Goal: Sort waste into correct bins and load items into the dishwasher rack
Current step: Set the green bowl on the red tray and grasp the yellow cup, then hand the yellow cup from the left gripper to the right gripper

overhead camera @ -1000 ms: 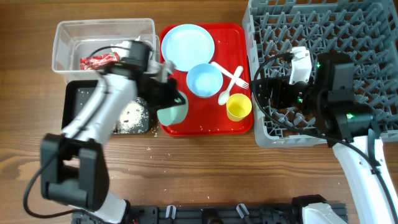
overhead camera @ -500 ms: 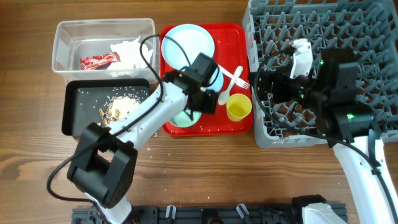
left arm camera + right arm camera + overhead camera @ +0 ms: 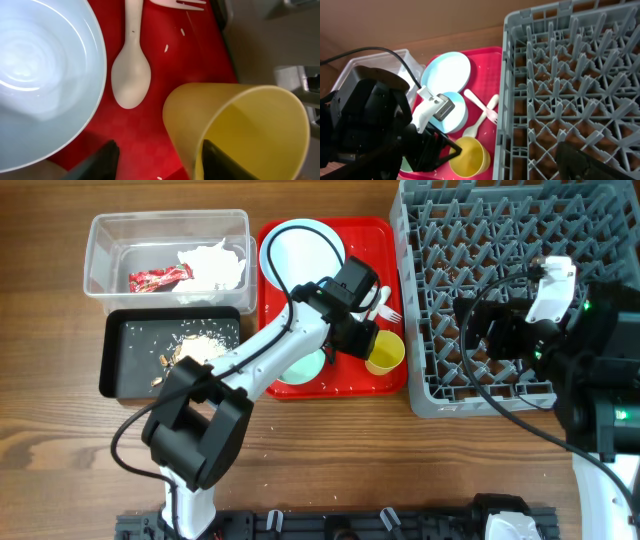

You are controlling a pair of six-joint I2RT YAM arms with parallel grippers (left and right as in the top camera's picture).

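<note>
Brown wood-grain table point(image 3: 330, 450) fills the view; light even, shadows soft.

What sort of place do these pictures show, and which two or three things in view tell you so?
Probably a lab bench staged as a dish-clearing station, not a real kitchen: a grey dishwasher rack, a red tray of dishes, and robot arms over a wooden table.

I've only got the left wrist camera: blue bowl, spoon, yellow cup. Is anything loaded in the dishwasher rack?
Observer: No dishes show in the dishwasher rack, though the right arm covers part of it.
Operator: Where's the green bowl?
Observer: The green bowl sits at the red tray's near edge, partly under the left arm.
Operator: And the wrapper?
Observer: The red wrapper lies in the clear tub, beside the tissue.
</note>
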